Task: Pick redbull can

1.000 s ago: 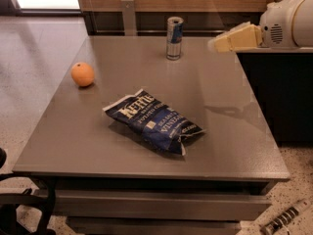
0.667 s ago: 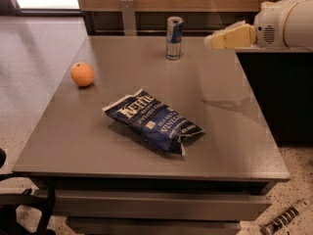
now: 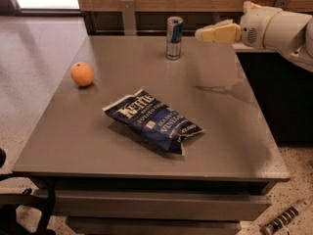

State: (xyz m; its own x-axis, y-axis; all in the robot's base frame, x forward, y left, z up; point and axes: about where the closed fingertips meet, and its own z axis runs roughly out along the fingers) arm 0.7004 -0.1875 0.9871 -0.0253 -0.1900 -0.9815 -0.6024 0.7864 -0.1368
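Observation:
The redbull can (image 3: 173, 37) is slim, blue and silver with a silver top, and stands upright at the far edge of the grey table (image 3: 98, 136). My gripper (image 3: 201, 33) reaches in from the right, above the table's far right part, a short way right of the can and level with its upper half. It does not touch the can. The white arm (image 3: 276, 28) stretches off to the right edge.
An orange (image 3: 82, 74) sits on the table's left side. A dark blue chip bag (image 3: 151, 120) lies in the middle. A wooden wall with a metal bracket (image 3: 128, 14) runs behind the table. A dark cabinet (image 3: 283, 97) stands to the right.
My gripper has moved left along the far side of the table, closer to the can. The can, the orange and the bag have not moved.

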